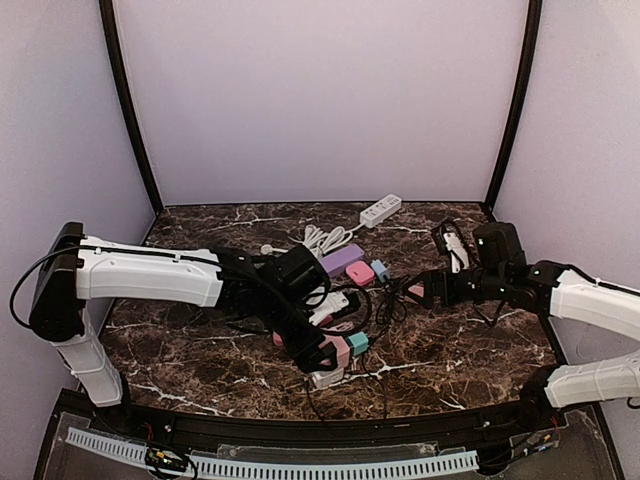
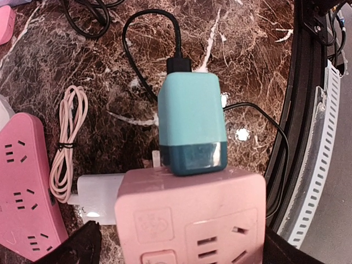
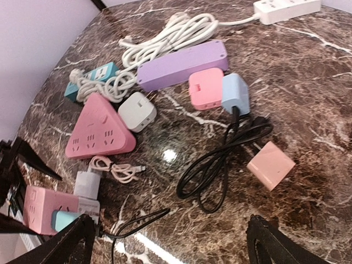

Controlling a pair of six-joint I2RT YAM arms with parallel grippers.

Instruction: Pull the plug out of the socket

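A dark marble table (image 1: 480, 340) strewn with power strips, chargers and coiled leads lies beneath two white robot arms. The left arm (image 1: 150, 275) reaches to the near centre and the right arm (image 1: 590, 300) is held back at the right side.

The left tool (image 2: 181, 250) stands wide with a dark finger on either side of a pink socket cube (image 2: 187, 214). Its pads do not press the cube yet. The right tool (image 3: 170, 242) is also spread wide and empty, hanging well apart from the cube and looking across the clutter.

The task's thing, a teal plug (image 2: 192, 121), sits pushed into the cube's far face. A black cable (image 2: 137, 49) runs from the plug's outer end and loops over the table. A white adapter (image 2: 96, 195) occupies the neighbouring face, just beside the left finger.

The step in hand appears to be steadying the socket before the pull. It would go best if the left tool closes squarely on the cube's two free sides, clear of the white adapter, and pins it to the table. The right tool should then take the teal body across its flat flanks, not by the cable. It should draw straight along the line of the pins, away from the cube, without twisting. A slanted pull would likely drag the light cube along or jam the pins.
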